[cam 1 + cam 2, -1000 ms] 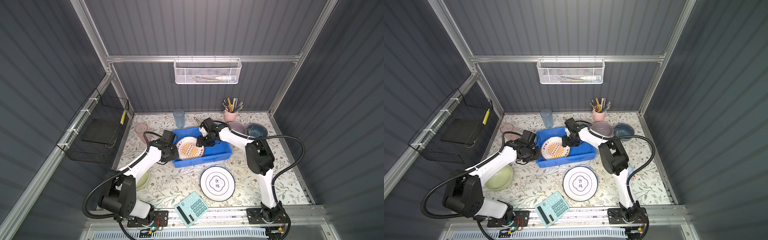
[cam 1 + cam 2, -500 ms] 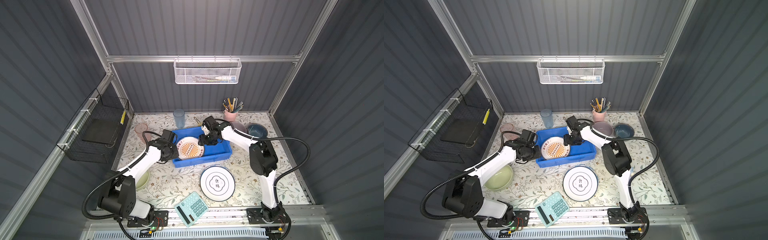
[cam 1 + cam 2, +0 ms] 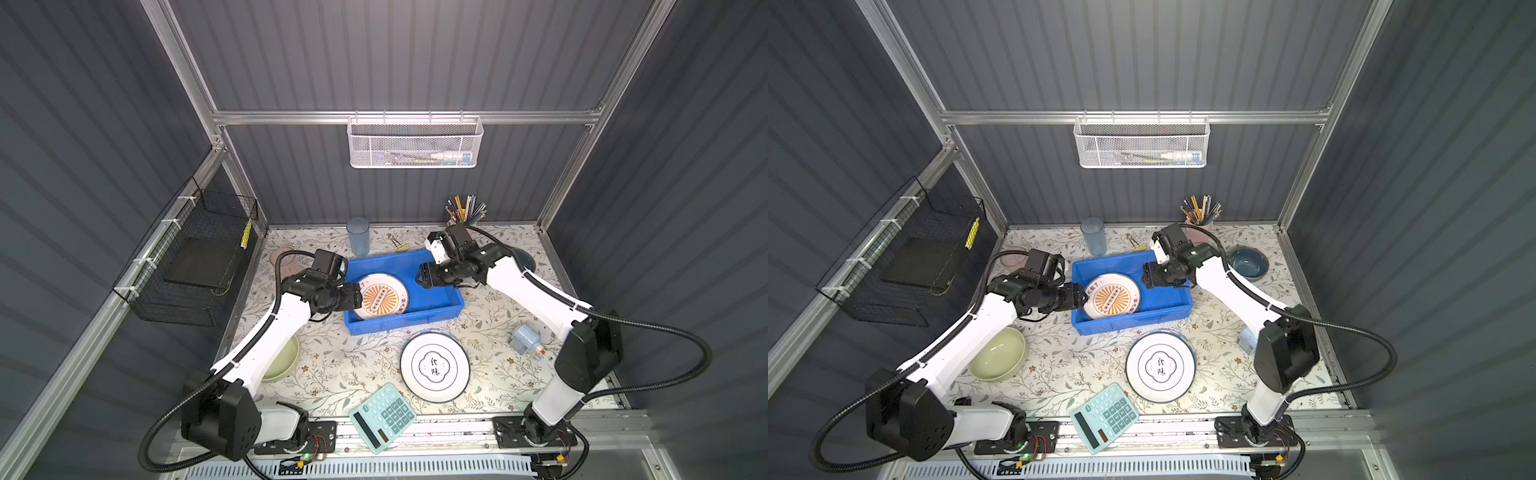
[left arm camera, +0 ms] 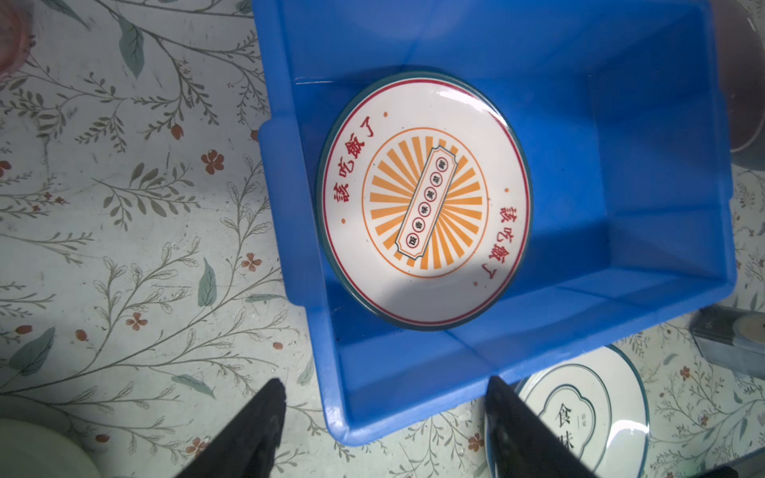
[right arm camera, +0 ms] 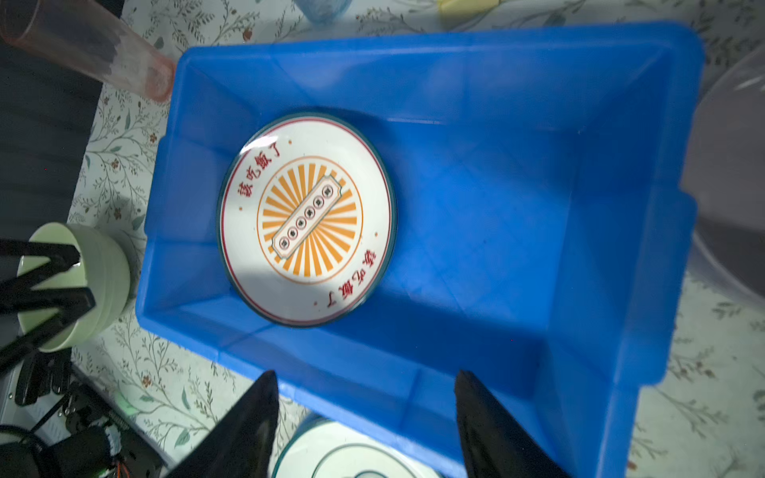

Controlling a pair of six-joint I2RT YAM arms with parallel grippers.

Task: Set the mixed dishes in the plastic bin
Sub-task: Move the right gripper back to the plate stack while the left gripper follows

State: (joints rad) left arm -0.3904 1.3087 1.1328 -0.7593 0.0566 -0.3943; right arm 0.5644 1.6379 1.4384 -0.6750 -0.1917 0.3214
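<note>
Top views: left gripper (image 3: 353,296) clenched at plate (image 3: 382,297) rim a second ago, now released. Plate lies in bin (image 3: 407,326), near left wall. Right gripper (image 3: 422,276) drawn back, spread, empty. First dish done.

Left wrist: fingers (image 4: 252,430) apart, clear of plate.

Right wrist: fingers (image 5: 252,418) apart, nothing between.

Waiting: white plate (image 3: 435,365), green bowl (image 3: 286,359), blue bowl (image 3: 1249,262), tumbler (image 3: 358,236). Calculator (image 3: 382,417) just beside white plate, may hamper grip.

Plastic bin (image 3: 403,322): mid-desk (image 3: 345,365).
Sunburst plate (image 3: 382,297): in bin, left part.
Second plate (image 3: 434,366): before bin.
Calculator (image 3: 382,417): before that plate, leftward.
Tumbler (image 3: 358,236): behind bin.
</note>
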